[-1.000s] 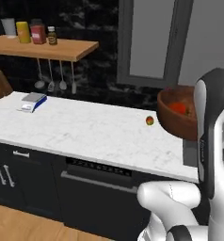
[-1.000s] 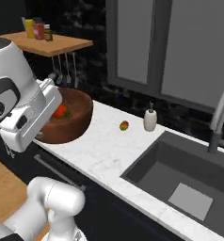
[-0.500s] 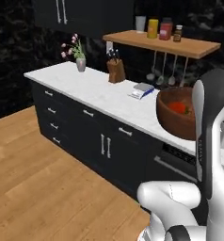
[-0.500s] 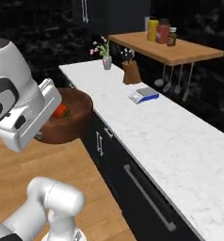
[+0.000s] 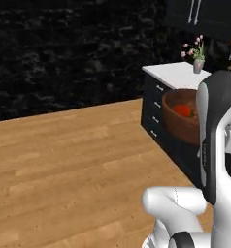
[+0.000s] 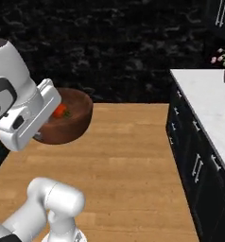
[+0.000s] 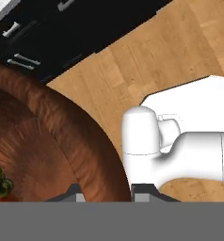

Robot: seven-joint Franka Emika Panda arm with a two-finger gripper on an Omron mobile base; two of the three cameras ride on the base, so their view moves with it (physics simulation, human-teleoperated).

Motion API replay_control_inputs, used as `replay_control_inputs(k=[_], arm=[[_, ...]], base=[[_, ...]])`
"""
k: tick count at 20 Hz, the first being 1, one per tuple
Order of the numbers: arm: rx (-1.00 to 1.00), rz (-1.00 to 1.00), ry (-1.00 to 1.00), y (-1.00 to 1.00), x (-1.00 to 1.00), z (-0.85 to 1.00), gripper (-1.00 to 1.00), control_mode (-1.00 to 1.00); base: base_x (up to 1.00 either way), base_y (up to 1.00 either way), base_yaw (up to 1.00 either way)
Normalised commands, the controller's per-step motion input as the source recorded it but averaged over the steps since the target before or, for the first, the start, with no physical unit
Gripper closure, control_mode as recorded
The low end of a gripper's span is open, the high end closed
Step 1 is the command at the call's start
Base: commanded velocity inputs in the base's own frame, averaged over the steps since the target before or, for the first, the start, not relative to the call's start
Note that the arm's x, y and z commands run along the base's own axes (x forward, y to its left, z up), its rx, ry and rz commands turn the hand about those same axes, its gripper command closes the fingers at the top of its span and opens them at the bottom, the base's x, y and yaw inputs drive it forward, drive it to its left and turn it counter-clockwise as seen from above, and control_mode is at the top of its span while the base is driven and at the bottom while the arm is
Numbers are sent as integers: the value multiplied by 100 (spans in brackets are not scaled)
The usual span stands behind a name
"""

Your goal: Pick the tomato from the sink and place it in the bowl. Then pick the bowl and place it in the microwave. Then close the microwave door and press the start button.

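Bowl [image 6: 69,118] first: wide, round, reddish-brown wood with a smooth thick rim, and it's up in the air over the plank floor [image 6: 128,156], not resting on anything. Tomato [image 6: 60,111] is sitting inside it, small, glossy red-orange; in the hand view you just catch a red sliver of it with a green stem bit at the bottom left. From the left base view the bowl hangs right behind the white arm, just in front of the dark navy cabinets [image 5: 156,111], and the tomato [image 5: 184,111] shows inside over the near rim.

Compared with half a second ago, both base views have swung around a lot, so that's the cameras going with the base, not stuff moving. Back then you had the long white counter with the knife block, blue-and-white item and wooden shelf; now it's mostly floor and black stone wall [image 6: 109,42], with only the counter's end corner [image 5: 173,75] and the little flower vase [image 5: 198,65] showing. Bowl and tomato sit the same relative to the arm.

Gripper [image 7: 104,190]: the two dark fingertips are narrowly apart, clamped across the bowl's rim, one tip inside the wall and one outside.
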Motion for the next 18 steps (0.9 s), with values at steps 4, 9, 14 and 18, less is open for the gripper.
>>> replay_control_inputs(k=[4,9,14,18], arm=[[0,0,0,0,0,0,100,100],[0,0,0,0,0,0,100,100],[0,0,0,0,0,0,100,100],[0,0,0,0,0,0,100,100]], base=[[0,49,86],[0,14,95],[0,-6,98],[0,-39,87]])
